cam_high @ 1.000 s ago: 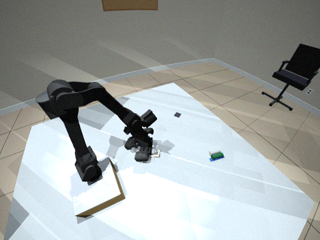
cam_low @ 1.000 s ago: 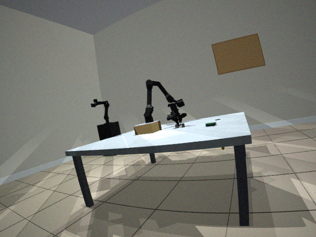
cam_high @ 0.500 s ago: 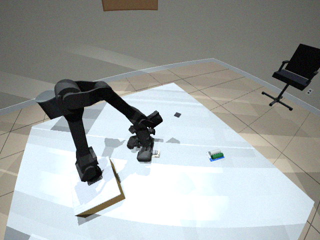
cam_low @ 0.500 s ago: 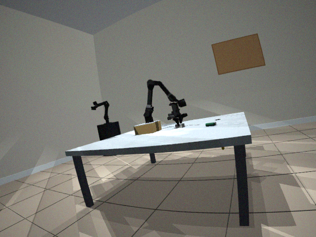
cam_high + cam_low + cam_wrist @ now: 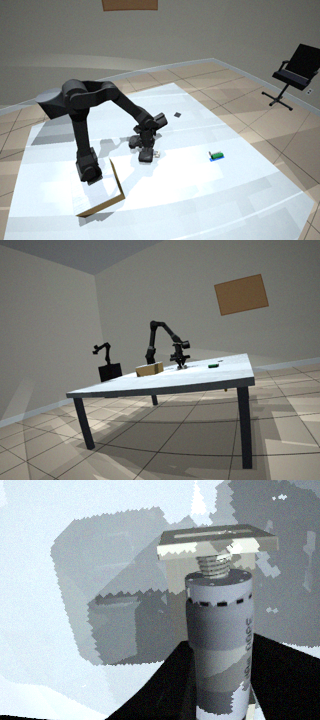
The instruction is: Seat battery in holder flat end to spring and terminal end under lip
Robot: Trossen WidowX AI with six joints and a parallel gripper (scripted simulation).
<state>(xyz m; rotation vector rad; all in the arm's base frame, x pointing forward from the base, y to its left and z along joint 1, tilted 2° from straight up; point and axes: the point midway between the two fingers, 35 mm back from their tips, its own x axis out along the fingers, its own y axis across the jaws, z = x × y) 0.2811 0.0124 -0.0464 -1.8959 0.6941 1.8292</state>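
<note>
My gripper (image 5: 218, 647) (image 5: 180, 366) is shut on the grey battery (image 5: 218, 625). Its dark fingers stand on both sides of the battery in the wrist view. The flat end faces the coiled spring (image 5: 213, 566) and is at or very near it; contact is unclear. This end face shows, and the battery appears tilted with this end raised. The cream holder (image 5: 269, 542) (image 5: 156, 153) (image 5: 184, 367) lies on the table, its slotted end wall beyond the spring. The terminal end and the lip are hidden or out of frame.
A green cylinder (image 5: 217, 155) (image 5: 212, 365) and a white cylinder (image 5: 216, 152) lie by a blue-edged piece right of the holder. A dark square (image 5: 177, 114) (image 5: 220, 361) lies farther back. A wooden-sided box (image 5: 103, 206) (image 5: 149, 370) stands by the arm's base.
</note>
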